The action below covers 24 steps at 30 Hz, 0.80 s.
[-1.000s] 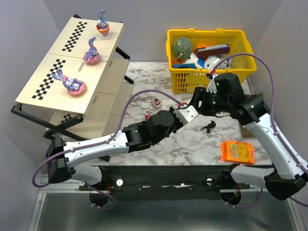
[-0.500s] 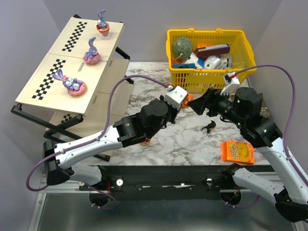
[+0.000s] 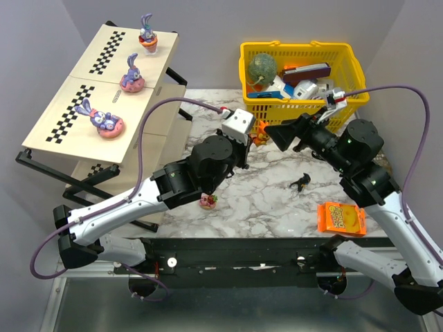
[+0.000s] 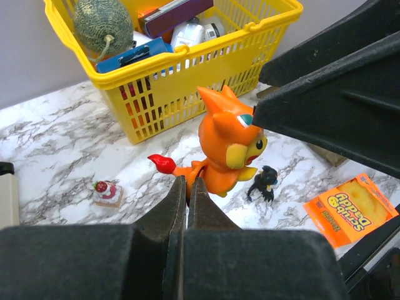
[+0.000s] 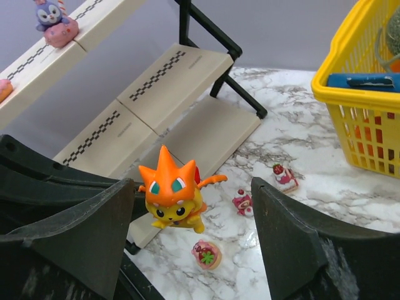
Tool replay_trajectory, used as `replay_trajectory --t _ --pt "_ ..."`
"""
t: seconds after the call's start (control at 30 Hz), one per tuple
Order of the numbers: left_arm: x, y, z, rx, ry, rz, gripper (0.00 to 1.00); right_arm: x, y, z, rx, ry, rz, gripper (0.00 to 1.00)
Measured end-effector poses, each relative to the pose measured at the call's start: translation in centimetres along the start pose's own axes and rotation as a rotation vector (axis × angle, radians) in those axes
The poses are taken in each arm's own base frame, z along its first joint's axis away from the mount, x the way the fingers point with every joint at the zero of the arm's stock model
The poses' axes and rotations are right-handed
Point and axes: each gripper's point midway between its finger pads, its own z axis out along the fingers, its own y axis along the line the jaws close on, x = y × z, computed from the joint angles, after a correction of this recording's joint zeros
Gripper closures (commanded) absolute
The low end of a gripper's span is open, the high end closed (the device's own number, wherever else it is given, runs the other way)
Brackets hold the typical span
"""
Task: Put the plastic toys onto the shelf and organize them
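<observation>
the left claw (image 4: pixel 187 187) is pinching the orange figurine (image 4: pixel 226 145) low by its tail end, holding it in the air above the marble counter (image 4: pixel 56 144), near the yellow basket (image 4: pixel 187 62). the right claw (image 5: pixel 192 186) is spread wide, one finger on each side of the figurine, not touching it. three purple rabbits (image 3: pixel 131 72) sit on the top tier of the shelf (image 3: pixel 97 83); a black figurine (image 3: pixel 300 182) lies on the counter

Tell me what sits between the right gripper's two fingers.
The orange figurine, pinched by the left gripper, sits between the open fingers of the right gripper; the right wrist view shows it.
</observation>
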Motion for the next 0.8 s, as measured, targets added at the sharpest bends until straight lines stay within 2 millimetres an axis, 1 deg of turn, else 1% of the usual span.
replay_trajectory --t 0.1,0.23,0.4,0.53,0.57,0.63,0.67,0.7,0.73,0.77,0.8 --pt "-0.6 0.3 -0.2 -0.012 0.001 -0.02 1.0 -0.3 0.6 0.5 -0.034 0.0 -0.012 0.18" --pt "-1.4 0.3 -0.4 -0.015 -0.012 -0.046 1.0 0.2 1.1 1.1 -0.072 0.021 -0.02 0.2" --pt "-1.7 0.3 -0.4 -0.015 -0.016 -0.055 1.0 0.6 1.6 2.2 -0.112 0.055 -0.017 0.27" --pt "-1.7 0.4 -0.4 -0.018 -0.016 -0.054 1.0 1.1 1.9 3.0 -0.138 0.082 -0.014 0.36" --pt "-1.7 0.4 -0.4 -0.019 -0.016 -0.054 1.0 1.2 2.0 3.2 -0.145 0.087 -0.012 0.45" --pt "-1.6 0.5 -0.5 -0.025 -0.013 -0.049 1.0 1.3 2.2 3.4 -0.156 0.094 -0.013 0.56" --pt "-1.6 0.6 -0.5 -0.027 -0.013 -0.047 0.97 1.2 2.3 3.4 -0.163 0.094 -0.011 0.67" --pt "-1.6 0.6 -0.5 -0.03 -0.012 -0.043 0.81 1.2 2.4 3.4 -0.166 0.096 -0.013 0.72" --pt "-1.7 0.8 -0.5 -0.033 -0.013 -0.038 0.77 1.2 2.4 3.5 -0.167 0.096 -0.015 0.76" --pt "-1.7 0.8 -0.5 -0.035 -0.014 -0.035 0.74 1.1 2.4 3.5 -0.167 0.098 -0.013 0.83" --pt "-1.9 0.8 -0.5 -0.036 -0.017 -0.033 0.68 1.1 2.5 3.6 -0.168 0.099 -0.012 0.87"
